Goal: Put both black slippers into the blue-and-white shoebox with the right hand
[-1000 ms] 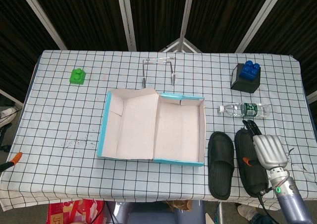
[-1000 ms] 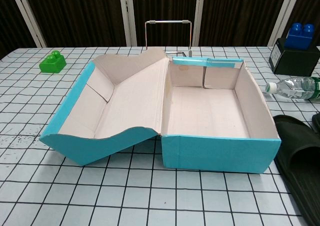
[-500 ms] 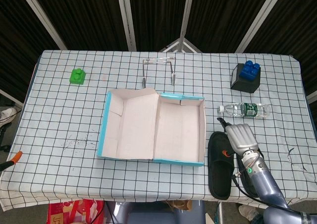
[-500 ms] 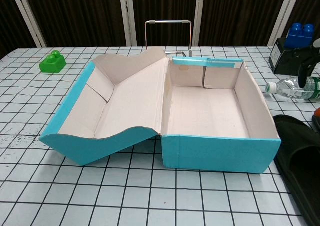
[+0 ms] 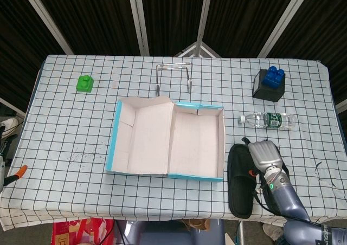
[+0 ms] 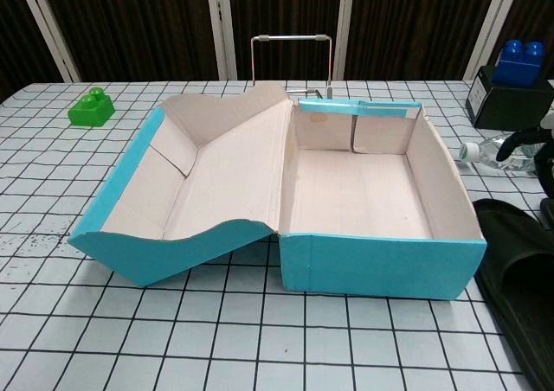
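Slippers of black rubber lie by the right hand (image 5: 265, 157), one (image 5: 241, 180) just left of it beside the open blue-and-white cardboard shoebox (image 5: 196, 175), the other hidden beneath it, its finger posture unclear, with lettering on the arm cut off.

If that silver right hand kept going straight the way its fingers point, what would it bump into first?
The right hand points away from the robot, towards the far side of the table. Going straight on, it would probably reach the water bottle lying there first, though its height above the table is unclear.
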